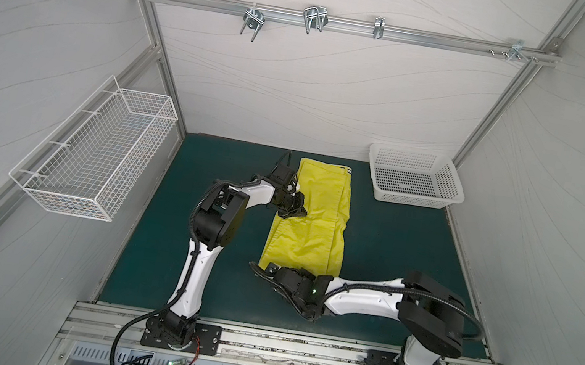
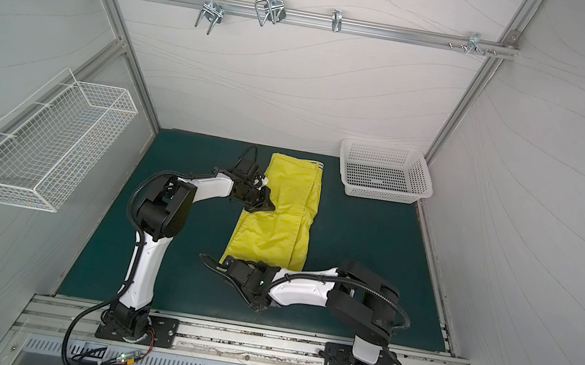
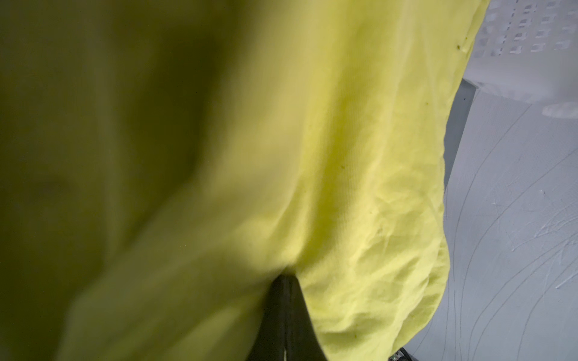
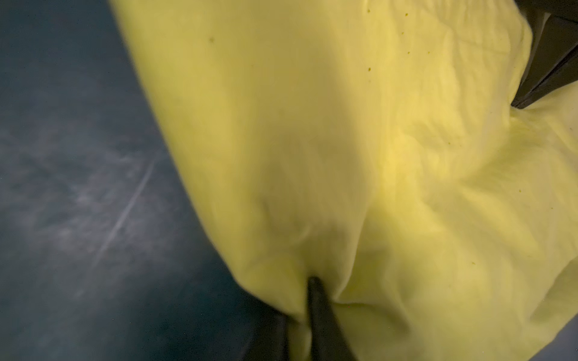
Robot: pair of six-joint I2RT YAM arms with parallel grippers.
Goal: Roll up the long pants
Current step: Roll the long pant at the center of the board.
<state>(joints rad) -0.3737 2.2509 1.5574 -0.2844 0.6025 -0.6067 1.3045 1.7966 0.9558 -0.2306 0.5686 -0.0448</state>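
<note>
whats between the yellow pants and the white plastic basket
Only bare green mat separates the long pants from the white plastic basket, shown in both top views.

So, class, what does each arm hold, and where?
Both hold the long pants: left jaws pinch one long edge midway, right jaws the near corner of that edge.

We see the white-shelled left arm (image 1: 195,276) and right arm (image 1: 363,302), black joints (image 1: 213,222), ribbed black cables (image 1: 194,211), one green light (image 1: 313,290)

Bright yellow-green pants (image 1: 311,231), dark-and-white striped waistband (image 1: 345,171). Dark teal tabletop (image 1: 391,256). White perforated basket (image 1: 412,200); white wire-grid rack (image 1: 94,158). Pale grey walls (image 1: 299,84) with thin wavy lines. Black-and-white arms (image 1: 196,268).
</note>
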